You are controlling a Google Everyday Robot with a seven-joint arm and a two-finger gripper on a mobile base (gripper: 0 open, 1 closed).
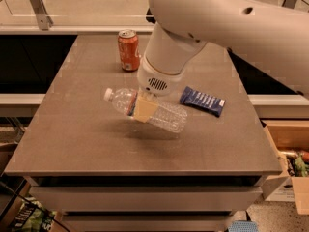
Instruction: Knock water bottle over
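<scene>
The water bottle (166, 116) is clear ribbed plastic with a white cap (108, 94). It lies almost level in the air, cap to the left, a little above the middle of the brown table (72, 144), with its shadow on the top below it. My gripper (144, 109) hangs from the big white arm and is shut on the bottle's middle. One tan finger pad (146, 110) lies across the label area, and the other finger is hidden behind the bottle.
An orange soda can (128, 50) stands upright at the back of the table, behind the gripper. A blue snack packet (203, 100) lies flat to the right of the bottle. An open cardboard box (289, 163) sits on the floor at the right.
</scene>
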